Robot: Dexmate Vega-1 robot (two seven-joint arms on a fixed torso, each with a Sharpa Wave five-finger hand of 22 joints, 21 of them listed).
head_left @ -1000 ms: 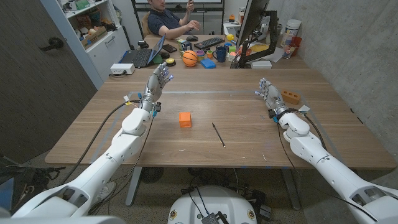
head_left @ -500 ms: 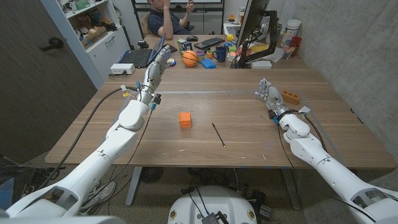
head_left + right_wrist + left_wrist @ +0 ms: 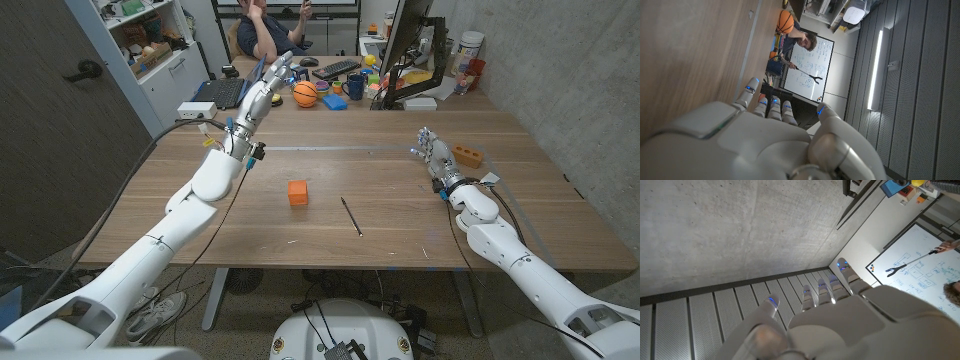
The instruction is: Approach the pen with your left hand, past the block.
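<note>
Wooden table [image 3: 400, 200] before cluttered desk [image 3: 330, 85]

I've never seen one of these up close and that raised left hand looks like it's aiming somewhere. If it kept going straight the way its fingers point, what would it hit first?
Probably nothing on the table. The left hand is raised with fingers angled up and away, toward the far clutter near the basketball. It seems to pass above it, though depth is unclear.

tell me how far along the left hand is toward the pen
Nothing looks done yet. The left hand is raised over the table's far side, fingers apart and holding nothing, well beyond the orange block. The pen lies untouched on the table to the block's right. Left to do: bring the hand down past the block to the pen. The right hand waits near the right edge.
</note>
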